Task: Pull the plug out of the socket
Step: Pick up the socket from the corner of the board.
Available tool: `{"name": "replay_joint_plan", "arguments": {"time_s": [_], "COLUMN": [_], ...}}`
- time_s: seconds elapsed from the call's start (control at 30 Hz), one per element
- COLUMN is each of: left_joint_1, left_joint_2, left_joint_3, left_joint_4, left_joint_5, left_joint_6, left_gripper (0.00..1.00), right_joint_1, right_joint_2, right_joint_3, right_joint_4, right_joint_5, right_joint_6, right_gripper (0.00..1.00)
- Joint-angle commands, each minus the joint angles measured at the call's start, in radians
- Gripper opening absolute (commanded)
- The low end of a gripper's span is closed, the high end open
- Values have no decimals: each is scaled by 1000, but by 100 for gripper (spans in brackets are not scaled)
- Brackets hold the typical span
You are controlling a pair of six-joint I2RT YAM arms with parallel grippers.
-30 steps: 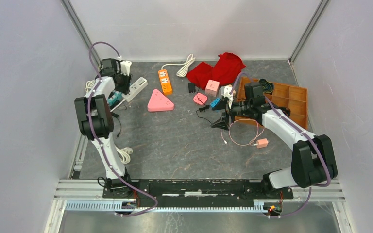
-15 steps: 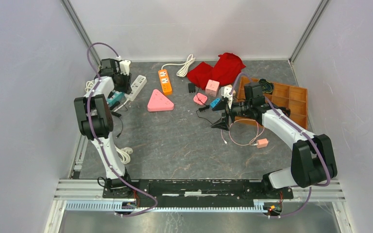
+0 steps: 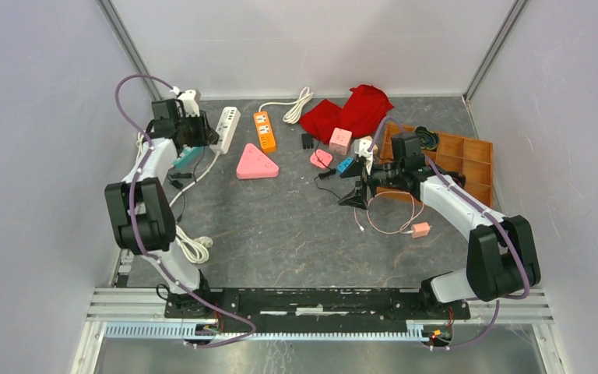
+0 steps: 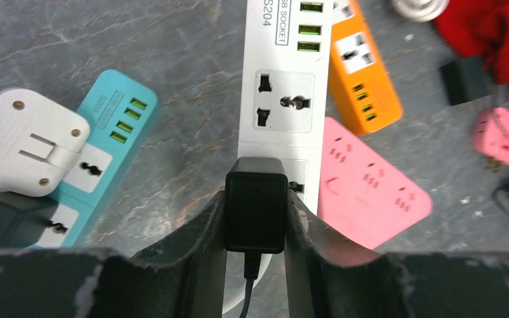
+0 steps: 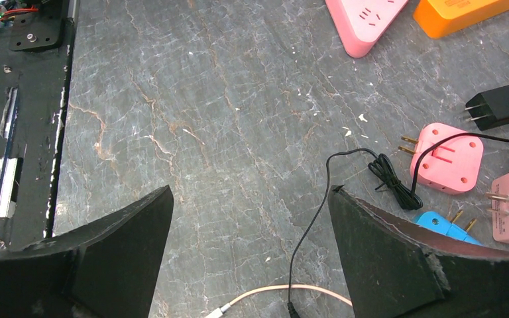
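At the overhead frame's upper left, the left gripper [image 4: 256, 199] is clamping the black plug [image 4: 256, 207] seated in the white power strip [image 4: 285, 73], whose long axis is running straight ahead of the claw. The right gripper [image 5: 250, 192] is hanging spread apart, just right of centre.

The left arm is stretching toward 12 o'clock, its left gripper [image 4: 256, 197] pinching a black plug [image 4: 255, 222]. The right arm is bending inward, the right gripper [image 5: 250, 192] pointing toward 9 o'clock, jaws gaping wide.
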Motion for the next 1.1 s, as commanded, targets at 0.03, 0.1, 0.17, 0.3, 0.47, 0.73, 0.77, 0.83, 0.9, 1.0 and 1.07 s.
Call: {"name": "replay_joint_plan", "arguments": {"time_s": [0.03, 0.1, 0.17, 0.3, 0.47, 0.73, 0.77, 0.83, 0.9, 1.0, 1.07], "left_joint_1": [0, 1, 0, -3, -16, -94, -114, -170, -225, -318, -377], "left_joint_2": [-147, -188, -231, -341, -483, -671, -687, -739, -778, -827, -852], "left_joint_3": [-106, -146, -182, -300, -426, -524, -533, -557, -583, -629, -660], "left_joint_4": [241, 282, 314, 422, 546, 597, 597, 597, 601, 618, 636], "left_joint_5": [146, 157, 172, 216, 234, 243, 236, 206, 170, 100, 52], "left_joint_6": [-222, -266, -309, -432, -525, -611, -614, -612, -611, -614, -616], "left_gripper": [2, 2, 2, 2, 2, 2, 2, 2, 2, 2, 2], "right_joint_1": [1, 1, -1, 0, 0, 0, 0, 0, -1, 0, 0], "right_joint_2": [-32, -36, -39, -49, -69, -79, -80, -89, -101, -117, -125], "right_joint_3": [38, 37, 35, 30, 15, -4, -9, -24, -43, -68, -83], "right_joint_4": [3, 6, 9, 23, 59, 110, 126, 168, 228, 307, 357], "right_joint_5": [-30, -34, -41, -66, -80, -103, -111, -128, -140, -152, -158], "right_joint_6": [-12, -10, -7, 18, 50, 115, 136, 183, 238, 311, 370], "right_gripper": [93, 93, 93, 93, 93, 93, 93, 93, 93, 93, 94]}}
